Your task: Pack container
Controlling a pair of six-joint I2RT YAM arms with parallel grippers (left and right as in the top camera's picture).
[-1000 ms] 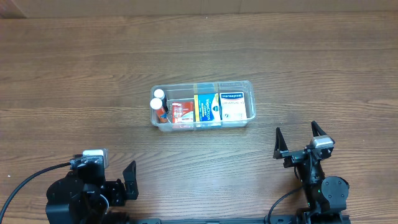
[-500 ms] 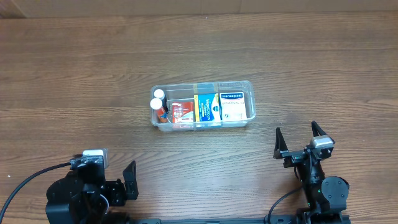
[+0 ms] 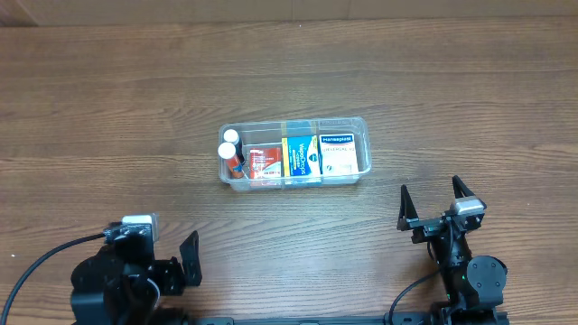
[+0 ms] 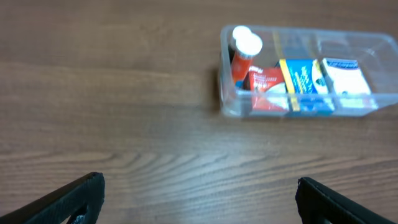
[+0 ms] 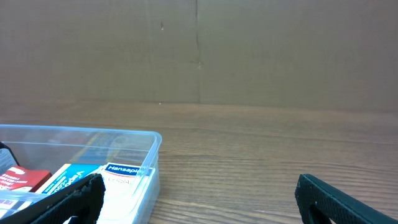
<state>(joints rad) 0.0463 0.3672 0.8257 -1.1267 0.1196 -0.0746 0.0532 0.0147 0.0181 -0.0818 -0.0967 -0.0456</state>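
Left pincer (image 4: 199, 182) jaws spread wide and empty, right pincer (image 3: 431, 190) likewise, both arms tucked low

The bench (image 3: 108, 108) is brown wood grain, smooth and matt. The container (image 3: 298, 183) is clear, glossy plastic. The boxes (image 3: 301, 155) inside look like printed card, and the bottle caps (image 3: 227, 151) like smooth white plastic.

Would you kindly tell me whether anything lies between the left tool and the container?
Nothing visible does. In the left wrist view, only bare wooden table lies between the open left tool and the near wall of the container.
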